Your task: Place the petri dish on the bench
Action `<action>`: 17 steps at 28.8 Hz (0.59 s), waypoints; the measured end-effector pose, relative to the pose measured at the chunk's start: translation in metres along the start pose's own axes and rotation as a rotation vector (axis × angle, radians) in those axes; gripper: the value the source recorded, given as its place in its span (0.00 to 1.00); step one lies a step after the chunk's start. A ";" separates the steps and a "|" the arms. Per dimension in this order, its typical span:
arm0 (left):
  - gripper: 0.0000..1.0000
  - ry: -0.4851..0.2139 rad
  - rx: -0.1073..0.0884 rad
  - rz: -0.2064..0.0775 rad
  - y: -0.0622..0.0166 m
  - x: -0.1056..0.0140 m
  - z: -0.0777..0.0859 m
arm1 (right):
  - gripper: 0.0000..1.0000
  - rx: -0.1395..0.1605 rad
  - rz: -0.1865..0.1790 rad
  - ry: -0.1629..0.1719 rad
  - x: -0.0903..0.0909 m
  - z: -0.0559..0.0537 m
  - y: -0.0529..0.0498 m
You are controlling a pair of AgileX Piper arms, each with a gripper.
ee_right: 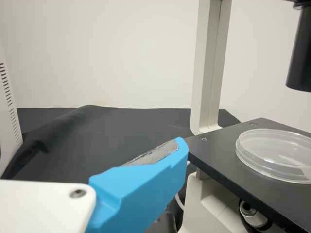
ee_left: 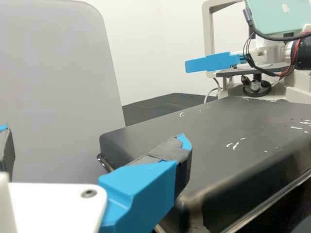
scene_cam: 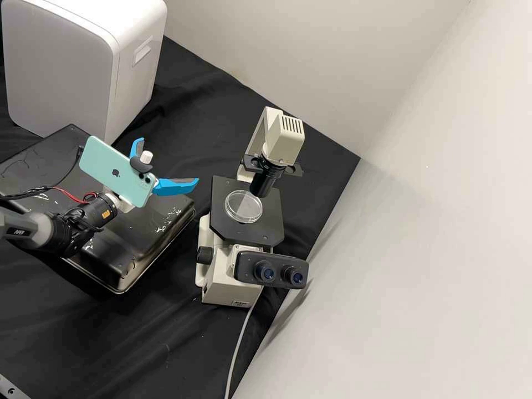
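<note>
A clear petri dish (scene_cam: 243, 205) lies flat on the black stage (scene_cam: 221, 221) of a beige microscope, under its dark lens tube. My right gripper (scene_cam: 160, 169) hovers open and empty just left of the stage, above a black case. In the right wrist view one blue finger (ee_right: 146, 177) points toward the stage edge (ee_right: 218, 150), a short gap from the dish (ee_right: 277, 153). My left gripper (ee_left: 90, 145) is open with nothing between its fingers, low beside the black case (ee_left: 218, 131). It looks across at the right arm's blue finger (ee_left: 211, 62).
A large white appliance (scene_cam: 83, 61) stands at the back left. The black case (scene_cam: 133, 244) lies beneath the right arm. The microscope's eyepieces (scene_cam: 274, 271) face the front, and its cable (scene_cam: 238, 343) runs off the bench. A pale wall (scene_cam: 432, 249) borders the right side.
</note>
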 end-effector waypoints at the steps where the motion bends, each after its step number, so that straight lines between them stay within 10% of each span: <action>1: 1.00 0.004 -0.002 0.005 0.0004 0.000 0.000 | 1.00 0.000 0.000 0.000 0.000 0.000 0.000; 17: 1.00 0.013 0.000 -0.002 -0.0026 0.002 0.000 | 1.00 0.004 0.026 -0.021 -0.001 0.009 0.008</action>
